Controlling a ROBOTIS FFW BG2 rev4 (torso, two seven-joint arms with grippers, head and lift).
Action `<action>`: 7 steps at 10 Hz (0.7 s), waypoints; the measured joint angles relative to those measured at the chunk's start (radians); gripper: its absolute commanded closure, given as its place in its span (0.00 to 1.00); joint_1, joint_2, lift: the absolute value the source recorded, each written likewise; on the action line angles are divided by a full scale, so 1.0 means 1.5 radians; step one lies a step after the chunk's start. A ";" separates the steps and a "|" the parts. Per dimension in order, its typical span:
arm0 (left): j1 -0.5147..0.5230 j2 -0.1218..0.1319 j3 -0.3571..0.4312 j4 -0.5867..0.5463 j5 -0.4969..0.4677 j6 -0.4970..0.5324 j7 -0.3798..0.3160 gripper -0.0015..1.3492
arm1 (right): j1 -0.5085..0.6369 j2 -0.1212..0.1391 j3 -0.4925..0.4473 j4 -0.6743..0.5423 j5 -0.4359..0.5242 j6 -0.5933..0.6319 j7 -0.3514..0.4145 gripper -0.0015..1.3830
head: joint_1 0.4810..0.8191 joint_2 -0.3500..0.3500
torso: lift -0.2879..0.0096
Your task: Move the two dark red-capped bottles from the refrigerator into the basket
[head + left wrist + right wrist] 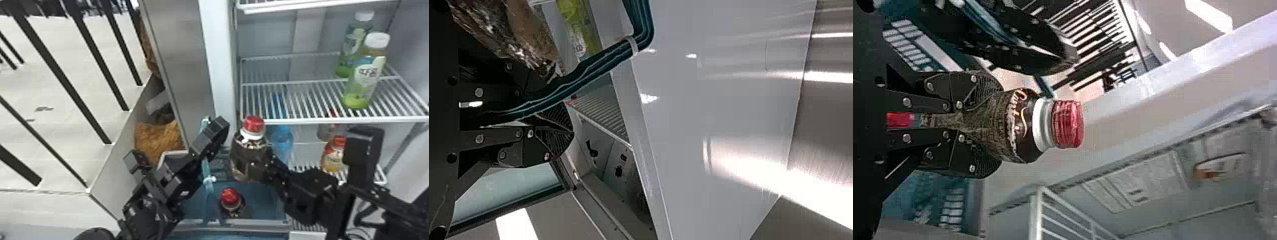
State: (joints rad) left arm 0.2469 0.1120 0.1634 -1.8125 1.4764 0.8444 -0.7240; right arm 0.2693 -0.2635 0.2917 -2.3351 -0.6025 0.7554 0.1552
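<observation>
My right gripper [268, 159] is shut on a dark red-capped bottle [247, 156], held upright in front of the refrigerator and above the blue basket [263, 199]. A second red-capped bottle [230, 200] stands inside that basket. To the left, my left gripper [212, 138] has hold of the basket's teal handle [209, 188]. In the left wrist view, the handle [589, 65] runs between the fingers of the left gripper [546, 110]. The right wrist view has the right gripper [985, 127] closed around the body of the dark bottle [1020, 125], its red cap [1068, 124] beyond the fingertips.
Two green bottles with white caps [364, 73] stand on the wire shelf [287, 119]. Below it are a blue bottle [282, 140] and an orange bottle with a red cap [333, 154]. The refrigerator's side edge [220, 63] rises just behind the left gripper.
</observation>
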 measured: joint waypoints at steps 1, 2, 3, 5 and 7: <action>0.000 0.000 0.000 0.000 0.000 0.000 0.000 0.88 | 0.008 -0.001 0.001 -0.002 0.001 0.005 0.001 0.45 | 0.63 0.78 | 0.85; 0.000 0.000 0.000 0.000 0.000 0.000 0.000 0.88 | 0.014 -0.001 -0.002 -0.004 0.003 0.008 0.001 0.17 | 0.63 0.77 | 0.85; -0.001 0.000 0.000 0.000 0.000 0.001 0.000 0.88 | 0.020 -0.001 -0.007 -0.009 0.008 0.009 0.001 0.04 | 0.63 0.77 | 0.85; 0.000 0.000 0.000 0.000 -0.001 0.002 0.000 0.88 | 0.037 -0.001 -0.021 -0.024 0.021 0.008 0.002 0.10 | 0.63 0.75 | 0.85; 0.001 0.000 0.001 0.000 -0.001 0.002 0.000 0.89 | 0.062 -0.001 -0.037 -0.040 0.024 -0.008 0.007 0.09 | 0.63 0.73 | 0.85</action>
State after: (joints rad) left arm 0.2477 0.1119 0.1649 -1.8125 1.4755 0.8468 -0.7241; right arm 0.3618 -0.2647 0.2367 -2.3950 -0.5666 0.7436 0.1650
